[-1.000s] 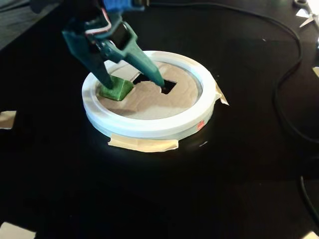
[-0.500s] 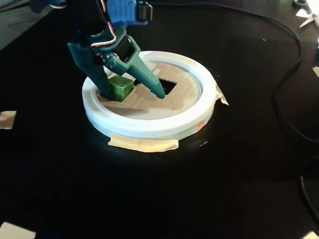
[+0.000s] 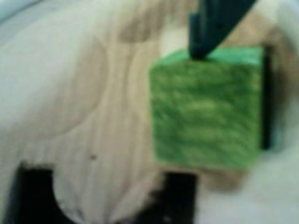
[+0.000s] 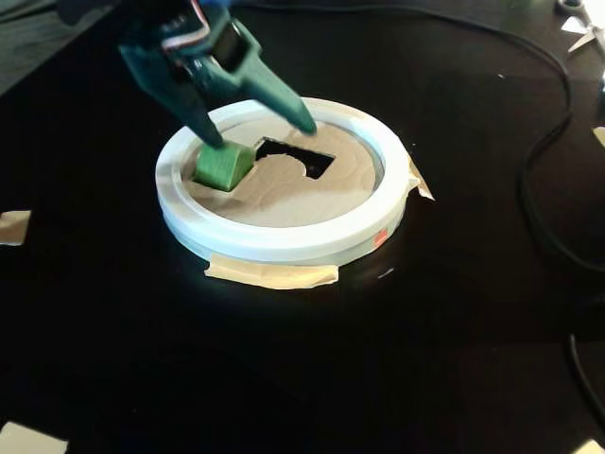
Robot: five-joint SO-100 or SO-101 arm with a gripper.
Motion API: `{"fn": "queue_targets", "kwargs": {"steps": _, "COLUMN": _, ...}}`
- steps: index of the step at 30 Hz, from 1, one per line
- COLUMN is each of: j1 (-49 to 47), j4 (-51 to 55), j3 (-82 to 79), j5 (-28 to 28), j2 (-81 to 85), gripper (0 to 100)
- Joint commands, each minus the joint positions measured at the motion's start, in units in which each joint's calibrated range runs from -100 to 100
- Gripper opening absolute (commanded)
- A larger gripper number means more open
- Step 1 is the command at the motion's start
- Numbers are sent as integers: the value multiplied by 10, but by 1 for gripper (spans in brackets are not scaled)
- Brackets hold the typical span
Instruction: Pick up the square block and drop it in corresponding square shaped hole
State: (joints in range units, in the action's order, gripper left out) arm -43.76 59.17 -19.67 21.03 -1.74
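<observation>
The green square block [image 4: 224,165] lies on the wooden lid [image 4: 302,194] of a round white-rimmed sorter, at the lid's left side in the fixed view. A dark cut-out hole [image 4: 295,157] is just to its right. My teal gripper [image 4: 263,135] hangs over the lid with its jaws spread wide. One fingertip [image 4: 214,139] touches the block's far top edge, and the other is over the hole's far side. In the wrist view the block [image 3: 205,112] fills the right half, with one dark finger [image 3: 210,23] on its top edge. Dark holes [image 3: 177,196] show below it.
The sorter's white rim [image 4: 284,241] is taped to the black table with masking tape [image 4: 272,272]. A black cable [image 4: 544,142] runs along the right side. Paper scraps [image 4: 13,227] lie at the table's left edge and near corners.
</observation>
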Motion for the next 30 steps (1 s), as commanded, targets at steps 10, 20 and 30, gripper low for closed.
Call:
{"fn": "queue_targets", "kwargs": {"steps": 10, "j1": -9, "j4": 44, "j3": 44, "j5": -1, "j2": 81, "gripper": 99}}
{"fn": "queue_targets", "kwargs": {"steps": 20, "j1": 4, "j4": 41, "j3": 48, "j5": -1, "j2": -28, "gripper": 99}}
{"fn": "queue_targets", "kwargs": {"steps": 30, "j1": -21, "j4": -74, "j3": 47, "j5": 1, "j2": -100, "gripper": 99}}
